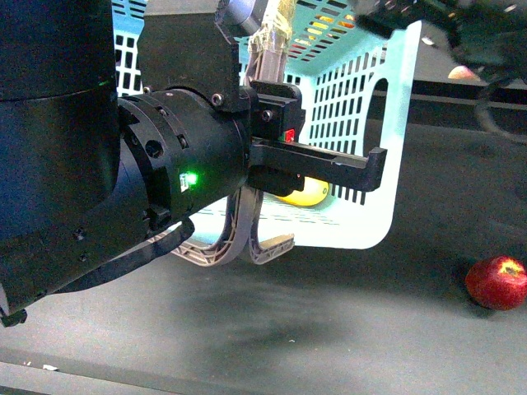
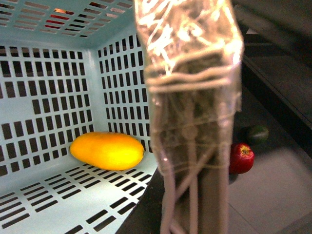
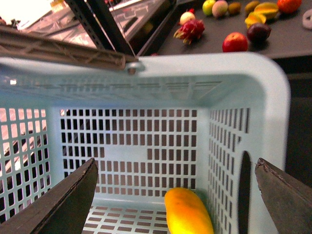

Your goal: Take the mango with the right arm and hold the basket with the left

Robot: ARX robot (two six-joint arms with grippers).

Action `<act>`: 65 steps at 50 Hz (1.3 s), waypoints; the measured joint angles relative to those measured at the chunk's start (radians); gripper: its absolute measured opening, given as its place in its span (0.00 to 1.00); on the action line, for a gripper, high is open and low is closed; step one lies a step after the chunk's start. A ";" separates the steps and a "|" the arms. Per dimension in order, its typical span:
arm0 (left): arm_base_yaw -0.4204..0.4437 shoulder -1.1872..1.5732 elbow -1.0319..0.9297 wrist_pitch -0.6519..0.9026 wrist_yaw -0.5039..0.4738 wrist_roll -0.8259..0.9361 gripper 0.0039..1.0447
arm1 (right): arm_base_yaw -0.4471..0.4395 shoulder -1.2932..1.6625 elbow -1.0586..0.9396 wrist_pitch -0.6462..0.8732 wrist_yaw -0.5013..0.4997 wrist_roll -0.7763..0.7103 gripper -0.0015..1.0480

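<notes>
**Front view.** The left gripper [image 1: 366,169] enters from 9 o'clock and reaches across the basket [image 1: 395,189], which sits at 12 to 1 o'clock. A taped handle [image 1: 276,37] runs past the base of the gripper's fingers.

**Left wrist view.** The handle fills the near field, which suggests a hold meant to steady the basket. This claw is clenched on the handle. The mango [image 1: 306,194] lies on the basket's slotted floor, close to a side wall, and neither claw touches it.

**Right wrist view.** The right gripper [image 3: 175,163] is released. Its fingers [image 3: 63,204] are spread wide over the open basket with the mango in line between them, a stance suited to descending on the fruit.

An apple [image 1: 496,281] rests on the table [image 1: 329,329] at 4 o'clock, outside the basket.
</notes>
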 joint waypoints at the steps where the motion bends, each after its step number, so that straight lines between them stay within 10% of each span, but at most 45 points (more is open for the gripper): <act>1: 0.000 0.000 0.000 0.000 -0.001 0.001 0.04 | -0.009 -0.047 -0.030 0.002 -0.001 0.000 0.92; 53: 0.001 0.000 0.000 0.000 0.001 0.005 0.04 | -0.108 -1.126 -0.563 -0.484 0.257 -0.035 0.92; 65: 0.001 0.000 0.000 0.000 0.002 0.005 0.04 | -0.144 -1.182 -0.643 -0.324 0.253 -0.295 0.61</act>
